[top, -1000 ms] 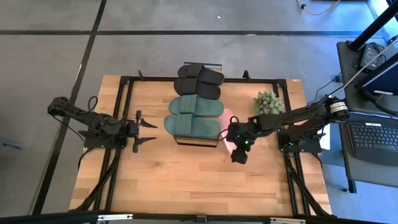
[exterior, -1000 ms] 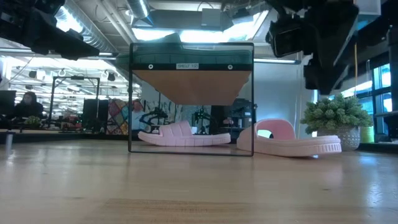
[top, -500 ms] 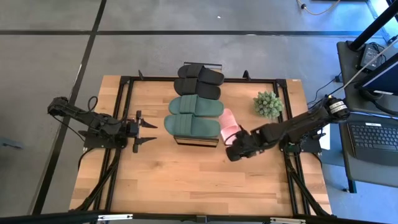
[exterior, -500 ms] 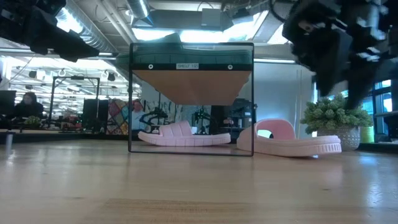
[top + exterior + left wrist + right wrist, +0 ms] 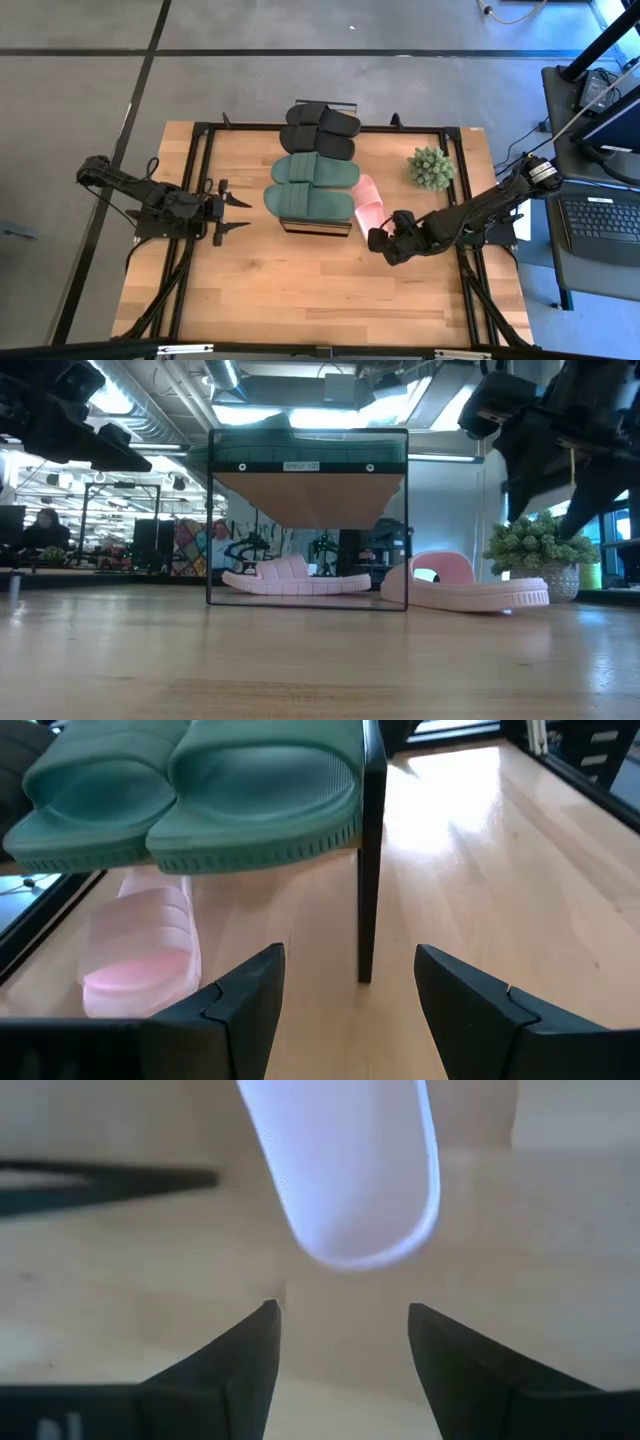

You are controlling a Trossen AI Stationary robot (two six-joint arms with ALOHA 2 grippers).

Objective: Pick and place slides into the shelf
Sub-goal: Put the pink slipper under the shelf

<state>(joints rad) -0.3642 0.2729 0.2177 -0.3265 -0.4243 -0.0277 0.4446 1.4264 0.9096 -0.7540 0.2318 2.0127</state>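
Note:
The shelf [image 5: 318,228] stands mid-table. A dark green pair [image 5: 312,185] lies on its top board, also seen in the left wrist view [image 5: 200,790], and a black pair [image 5: 320,128] lies on the far tier. One pale pink slide [image 5: 295,575] rests sole-down on the table under the shelf. The other pink slide [image 5: 367,203] lies flat on the table just right of the shelf. My right gripper [image 5: 377,238] is open and hovers just beyond that slide's near end [image 5: 340,1200], apart from it. My left gripper [image 5: 240,212] is open and waits left of the shelf.
A potted plant [image 5: 430,167] stands right of the shelf, beyond the loose pink slide. Black frame rails [image 5: 200,180] run along the table's sides. Bare wood [image 5: 300,290] fills the near half of the table. A laptop [image 5: 600,220] sits off the right edge.
My right arm has drawn back from over the loose pink slide toward the table's right and near edges and has turned, so the gripper now points at the slide's near end. The slide, earlier partly covered, has stayed where it was.

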